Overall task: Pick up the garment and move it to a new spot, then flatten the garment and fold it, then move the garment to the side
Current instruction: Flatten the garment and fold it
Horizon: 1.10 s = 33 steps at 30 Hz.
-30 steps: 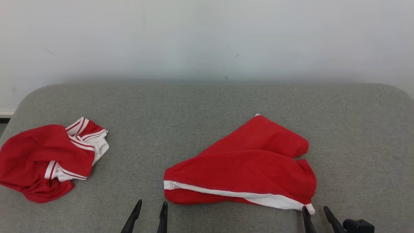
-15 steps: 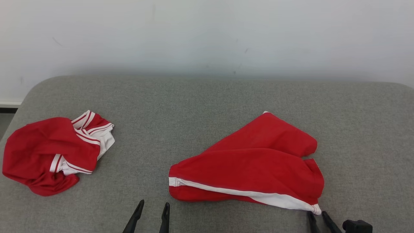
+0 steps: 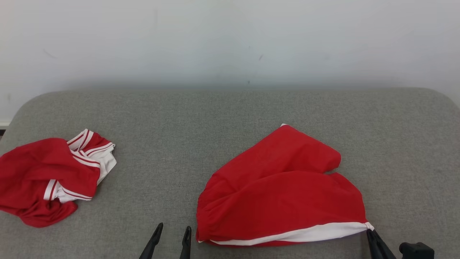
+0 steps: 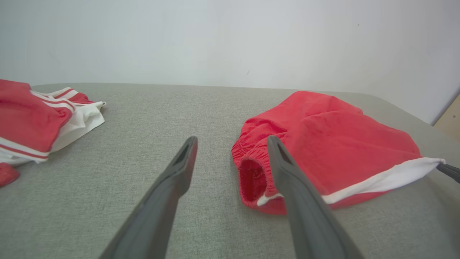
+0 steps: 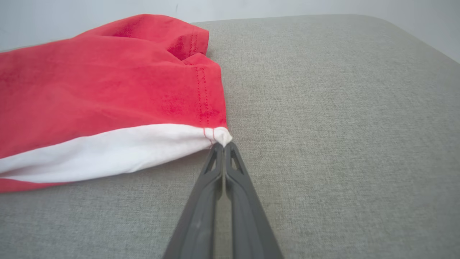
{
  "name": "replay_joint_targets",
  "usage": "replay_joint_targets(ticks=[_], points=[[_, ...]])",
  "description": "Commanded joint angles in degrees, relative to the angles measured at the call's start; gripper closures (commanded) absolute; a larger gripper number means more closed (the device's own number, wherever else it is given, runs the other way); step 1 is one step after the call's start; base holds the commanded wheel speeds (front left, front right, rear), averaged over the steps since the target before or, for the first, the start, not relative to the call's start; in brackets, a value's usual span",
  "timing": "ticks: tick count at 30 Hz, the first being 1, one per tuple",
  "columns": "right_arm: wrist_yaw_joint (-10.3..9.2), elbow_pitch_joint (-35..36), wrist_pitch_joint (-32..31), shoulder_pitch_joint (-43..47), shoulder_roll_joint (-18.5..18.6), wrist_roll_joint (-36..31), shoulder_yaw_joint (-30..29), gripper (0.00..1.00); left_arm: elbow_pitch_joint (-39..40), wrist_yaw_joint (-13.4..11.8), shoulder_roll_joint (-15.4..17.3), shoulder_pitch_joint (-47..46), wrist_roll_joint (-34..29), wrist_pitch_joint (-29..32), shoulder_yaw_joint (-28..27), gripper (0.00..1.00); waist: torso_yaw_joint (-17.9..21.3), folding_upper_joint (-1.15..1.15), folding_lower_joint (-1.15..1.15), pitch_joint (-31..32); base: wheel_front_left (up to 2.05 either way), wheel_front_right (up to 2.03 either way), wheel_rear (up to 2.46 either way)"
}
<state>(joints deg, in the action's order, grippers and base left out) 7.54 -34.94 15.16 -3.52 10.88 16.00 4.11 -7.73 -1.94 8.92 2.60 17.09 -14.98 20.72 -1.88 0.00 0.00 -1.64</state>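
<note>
The red shorts [image 3: 284, 190] lie at the near right of the grey tabletop [image 3: 230, 118], pulled wider and flatter than a second ago. The right hand [image 3: 370, 232] pinches their white-striped corner. The left hand [image 3: 173, 227] hovers with its fingers spread beside the waistband.

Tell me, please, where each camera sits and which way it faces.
Head view: on the head, facing down at the red shorts and crumpled garment; left gripper and right gripper tips at bottom.
Left wrist view: low, facing along its open fingers toward the shorts' waistband.
Right wrist view: low, along its shut fingers pinching the shorts' hem corner.
Shared: all show the shorts.
</note>
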Motion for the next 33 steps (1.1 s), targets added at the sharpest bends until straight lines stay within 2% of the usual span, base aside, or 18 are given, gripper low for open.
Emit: replay_joint_targets(ticks=[1, 4, 10, 15, 21, 22, 23, 24, 25, 26, 27, 33], points=[[-0.11, 0.6, 0.1, 0.9, 0.5, -0.7, -0.4, 1.00, 0.0, 0.4, -0.3, 0.5, -0.6, -0.2, 0.1, 0.00, 0.4, 0.00, 0.00, 0.1, 0.00, 0.00, 0.00], [-0.11, 2.1, 0.1, 1.9, 1.0, -1.2, -0.8, 1.00, -1.3, 1.9, -0.9, 0.5, 0.5, -0.1, 0.8, 0.00, 1.2, 0.00, 0.00, 0.2, 0.00, 0.00, 0.00], [-0.11, 3.1, 0.1, 2.7, 1.5, -1.5, -0.7, 1.00, -5.2, 5.5, -0.8, -0.9, 2.2, 5.0, 3.9, 0.00, 2.2, 0.00, 0.00, 0.3, 0.00, 0.00, 0.00], [-0.11, 3.0, 0.1, 2.6, 1.2, -1.9, 0.0, 1.00, -8.7, 6.5, 0.3, -3.1, 1.2, 8.3, 6.0, 0.00, 2.9, 0.00, 0.00, 0.4, 0.00, 0.00, 0.00], [-0.11, 3.2, 0.1, 2.1, 1.6, -1.7, 0.4, 1.00, -12.5, 6.6, 1.4, -5.4, 0.0, 8.4, 6.8, 0.00, 3.4, 0.00, 0.00, 0.2, 0.00, 0.00, 0.00], [-0.11, 3.2, 0.1, 1.9, 1.7, -1.6, 0.5, 1.00, -13.0, 6.5, 1.3, -5.8, 0.0, 8.2, 6.8, 0.07, 3.4, 0.00, 0.00, 0.1, 0.00, 0.00, 0.00], [-0.11, 3.2, 0.1, 1.7, 1.8, -1.6, 0.5, 1.00, -13.5, 6.5, 1.3, -6.2, -0.1, 7.8, 6.8, 0.28, 3.5, 0.00, 0.00, 0.0, 0.00, 0.00, 0.00], [-0.11, 3.3, 0.1, 1.6, 1.9, -1.5, 0.5, 1.00, -14.0, 6.4, 1.2, -6.4, -0.2, 7.3, 6.8, 0.58, 3.6, 0.00, 0.00, -0.2, 0.00, 0.00, 0.00], [-0.11, 3.4, 0.1, 1.5, 2.0, -1.5, 0.5, 1.00, -14.7, 6.5, 1.1, -6.8, -0.2, 6.8, 7.0, 0.83, 3.7, 0.00, 0.00, -0.5, 0.00, 0.00, 0.00], [-0.11, 3.4, 0.1, 1.4, 2.0, -1.5, 0.5, 1.00, -15.1, 6.6, 1.0, -7.1, -0.2, 6.7, 7.2, 0.93, 3.7, 0.00, 0.00, -0.6, 0.00, 0.00, 0.00], [-0.11, 3.3, 0.1, 1.4, 2.1, -1.5, 0.5, 1.00, -15.4, 6.7, 1.0, -7.4, -0.2, 6.5, 7.3, 1.00, 3.7, 0.00, 0.00, -0.8, 0.00, 0.00, 0.00], [-0.11, 3.4, 0.1, 1.0, 2.0, -1.7, 0.9, 1.00, -17.3, 7.4, 0.8, -9.1, 0.2, 4.9, 8.2, 1.00, 3.9, 0.00, 0.00, -1.0, 0.00, 0.00, 0.00]])
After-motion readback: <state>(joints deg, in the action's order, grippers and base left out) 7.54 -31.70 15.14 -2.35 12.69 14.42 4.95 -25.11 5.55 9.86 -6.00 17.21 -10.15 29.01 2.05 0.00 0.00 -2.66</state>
